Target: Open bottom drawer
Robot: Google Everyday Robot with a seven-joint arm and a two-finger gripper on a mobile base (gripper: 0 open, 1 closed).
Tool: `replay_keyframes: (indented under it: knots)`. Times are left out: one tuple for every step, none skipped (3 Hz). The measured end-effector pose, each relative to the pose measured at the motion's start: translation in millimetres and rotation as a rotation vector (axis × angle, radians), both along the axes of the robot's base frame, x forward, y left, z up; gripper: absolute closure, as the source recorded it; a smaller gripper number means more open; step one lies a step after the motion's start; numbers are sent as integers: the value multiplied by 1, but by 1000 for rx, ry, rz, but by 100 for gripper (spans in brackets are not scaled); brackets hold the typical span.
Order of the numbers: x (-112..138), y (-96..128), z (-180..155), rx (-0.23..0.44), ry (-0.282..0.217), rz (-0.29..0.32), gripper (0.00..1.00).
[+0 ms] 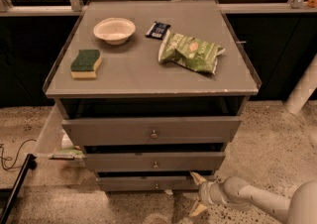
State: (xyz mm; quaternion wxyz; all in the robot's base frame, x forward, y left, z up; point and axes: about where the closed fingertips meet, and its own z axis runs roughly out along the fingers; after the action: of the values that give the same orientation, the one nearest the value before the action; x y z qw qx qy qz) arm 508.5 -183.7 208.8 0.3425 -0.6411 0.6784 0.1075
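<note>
A grey cabinet (pixel 148 77) holds three stacked drawers. The bottom drawer (pixel 148 184) has the slimmest front and a small round knob (pixel 156 186) at its centre; its front looks nearly flush, with a dark gap above it. My gripper (pixel 197 194) hangs low at the bottom right, just right of that drawer's right end. Its pale fingertips (pixel 198 178) are spread apart with nothing between them, the upper one close to the drawer's corner. The arm runs in from the lower right corner.
Above sit the middle drawer (pixel 154 161) and the tall top drawer (pixel 152 130). On the cabinet top lie a white bowl (pixel 114 30), a green sponge (pixel 85 63), a green chip bag (pixel 190 52) and a dark wrapper (pixel 157 29). A cable and black bar (pixel 15 188) lie at left.
</note>
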Motion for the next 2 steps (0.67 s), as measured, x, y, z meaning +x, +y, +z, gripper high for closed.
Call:
replay_keyframes:
  knots:
    - [13,4,-16,-1,3,11,0]
    - [26,6,-23,4,-8,18,0]
